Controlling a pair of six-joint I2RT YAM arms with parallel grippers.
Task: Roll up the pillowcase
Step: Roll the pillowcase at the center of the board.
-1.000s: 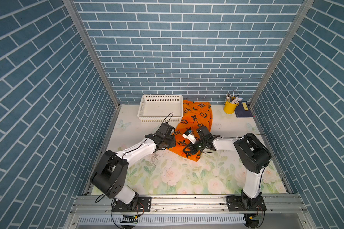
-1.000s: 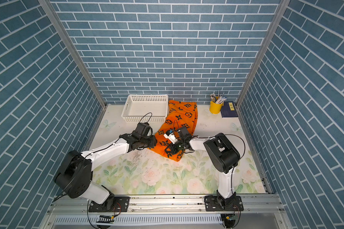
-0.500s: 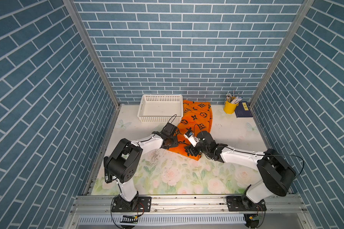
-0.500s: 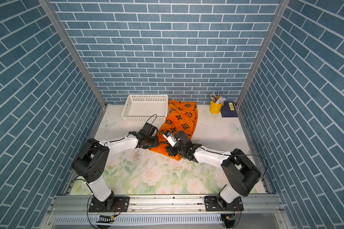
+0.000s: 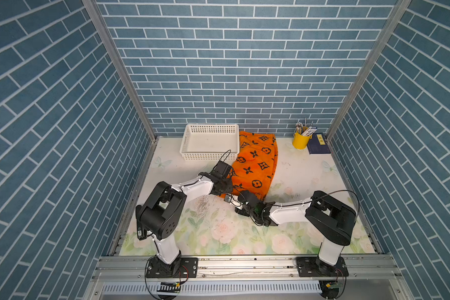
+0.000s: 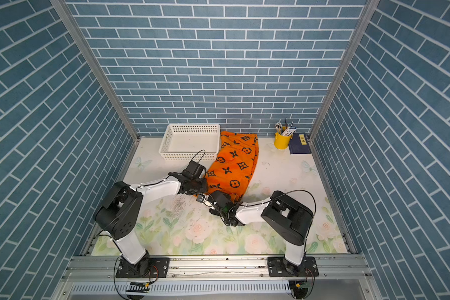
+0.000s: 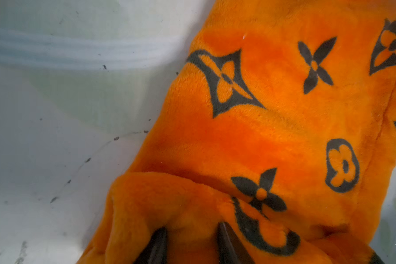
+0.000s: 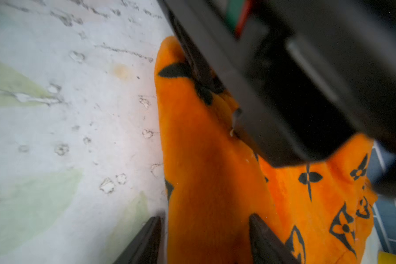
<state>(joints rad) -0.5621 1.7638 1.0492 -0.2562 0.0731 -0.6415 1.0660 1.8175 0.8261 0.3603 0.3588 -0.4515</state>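
Note:
The orange pillowcase with black flower prints lies lengthwise from the back wall toward the table's middle. Its near end is folded over into a thick lip. My left gripper is at the near left corner. In the left wrist view its jaws pinch a plush fold of the pillowcase. My right gripper is at the near edge. In the right wrist view it stands open astride the folded lip of the pillowcase, with the left gripper's black body just ahead.
A white perforated basket stands at the back, touching the pillowcase's left side. A yellow cup of pens and a dark blue book sit in the back right corner. The floral mat stretches toward the front rail.
My right gripper has let go, opened, and turned at the pillowcase's near edge. The left gripper keeps its hold at the near left corner.

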